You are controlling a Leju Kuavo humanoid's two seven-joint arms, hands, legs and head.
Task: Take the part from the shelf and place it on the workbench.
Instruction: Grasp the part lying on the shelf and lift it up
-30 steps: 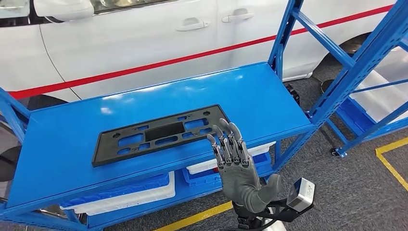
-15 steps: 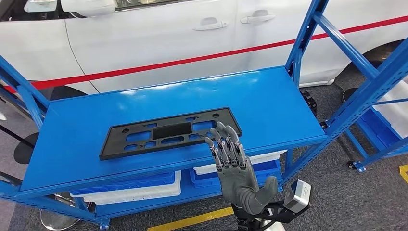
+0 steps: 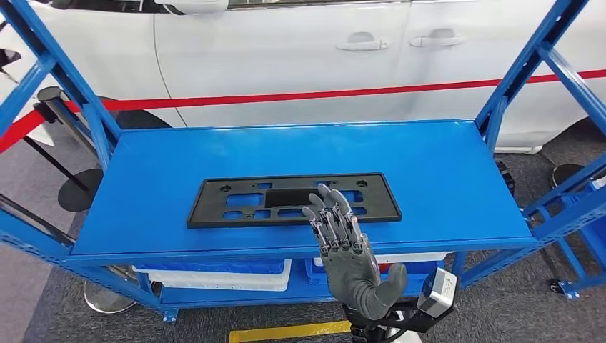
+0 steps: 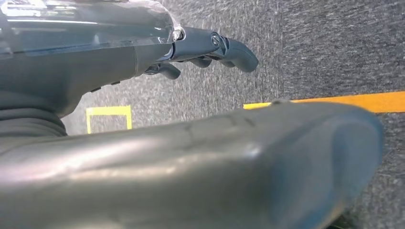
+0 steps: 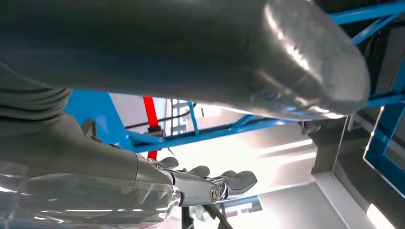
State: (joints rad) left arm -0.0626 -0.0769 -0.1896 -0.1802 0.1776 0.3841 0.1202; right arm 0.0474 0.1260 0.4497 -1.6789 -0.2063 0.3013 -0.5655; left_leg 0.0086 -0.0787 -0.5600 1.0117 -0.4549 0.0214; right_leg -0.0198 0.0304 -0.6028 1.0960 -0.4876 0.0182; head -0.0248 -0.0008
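Observation:
The part (image 3: 236,204) is a flat black rectangular plate with several cut-outs, lying on the top board of the blue shelf (image 3: 443,179) near its front edge. My right hand (image 3: 346,246) is raised in front of the shelf with its fingers stretched out and apart, holding nothing. Its fingertips overlap the part's near edge in the head view; I cannot tell whether they touch it. In the right wrist view the right hand (image 5: 205,183) reaches toward blue shelf framing. My left hand (image 4: 205,45) hangs over grey floor, fingers loosely extended and holding nothing.
A white car (image 3: 286,57) with a red barrier belt in front of it stands close behind the shelf. Blue uprights (image 3: 71,86) frame both ends. White and blue bins (image 3: 221,273) sit on the lower level. Another blue rack (image 3: 582,207) is at the right, a stanchion base (image 3: 75,196) at the left, yellow floor tape (image 3: 286,332) below.
The whole picture has shifted right and the shelf now faces me squarely, so the camera has moved. My right hand keeps its open pose near the part's front edge.

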